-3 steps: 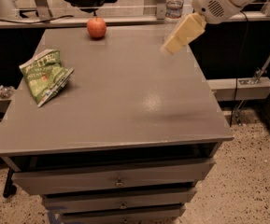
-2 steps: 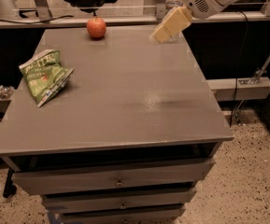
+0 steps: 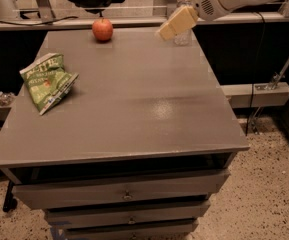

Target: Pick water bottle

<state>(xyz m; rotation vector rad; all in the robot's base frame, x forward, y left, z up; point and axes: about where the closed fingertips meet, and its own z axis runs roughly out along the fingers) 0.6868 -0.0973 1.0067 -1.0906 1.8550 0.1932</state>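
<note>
The water bottle (image 3: 183, 38) stands upright at the far right corner of the grey table (image 3: 134, 99). Its clear lower part and its top show; the middle is hidden behind my gripper. My gripper (image 3: 176, 23), cream-coloured on a white arm reaching in from the upper right, hangs just in front of the bottle and overlaps its middle. I cannot tell whether it touches the bottle.
A red apple (image 3: 103, 29) sits at the far edge, left of the bottle. A green chip bag (image 3: 48, 81) lies near the left edge. Drawers (image 3: 126, 194) sit under the tabletop. A counter with dark equipment runs behind the table.
My gripper has moved left and further back over the table, from beside the right edge to right in front of the bottle. Apple and chip bag have not moved.
</note>
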